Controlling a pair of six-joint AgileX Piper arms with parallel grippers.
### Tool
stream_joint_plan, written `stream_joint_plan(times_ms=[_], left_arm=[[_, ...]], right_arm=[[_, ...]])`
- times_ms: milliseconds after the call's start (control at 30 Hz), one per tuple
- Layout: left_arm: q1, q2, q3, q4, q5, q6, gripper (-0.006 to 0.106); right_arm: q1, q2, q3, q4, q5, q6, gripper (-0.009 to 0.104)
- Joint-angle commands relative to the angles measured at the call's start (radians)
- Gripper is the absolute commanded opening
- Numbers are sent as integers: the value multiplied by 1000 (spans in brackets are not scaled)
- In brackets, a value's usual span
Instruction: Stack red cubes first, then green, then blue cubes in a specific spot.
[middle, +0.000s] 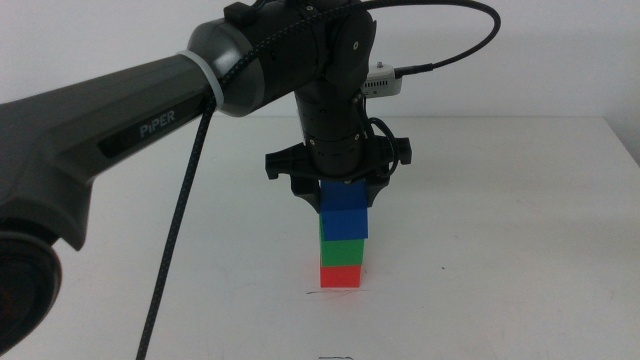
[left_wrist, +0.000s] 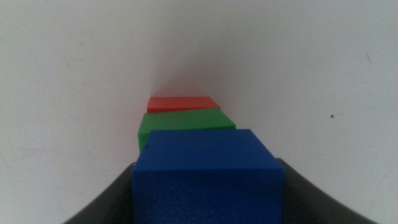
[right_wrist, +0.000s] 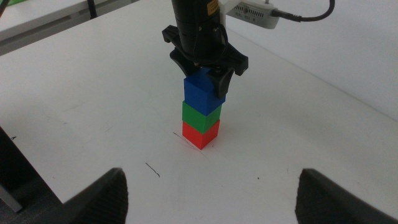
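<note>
Left claw (middle: 343, 195) points straight down, clamped; right claw (right_wrist: 211, 193) gapes wide.

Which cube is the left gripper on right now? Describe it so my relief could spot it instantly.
On the white table, find the three-cube stack under the left arm, with the left gripper right above it. The jaws straddle the blue cube, the top one. It sits on the green cube, which rests on the red cube; the right gripper waits open nearby.

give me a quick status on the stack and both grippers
Left gripper over the stack, jaws around blue cube. Blue on green, green on red, at the mark. Right gripper open, back from the stack. Nothing in the way.
</note>
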Motion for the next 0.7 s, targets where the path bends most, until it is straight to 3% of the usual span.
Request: stream_joint_plan(times_ms=[0,233,667], left_arm=[[1,-48,-26,6,-7,-5,59],[1,-48,-26,17,-5,-2,71],[4,-63,-58,17,16,11,71]], right_arm=[[-8,10,-20,-2,-73,-9,94],[-8,10,-20,-2,-73,-9,94],[-8,10,-20,-2,-73,-9,94]])
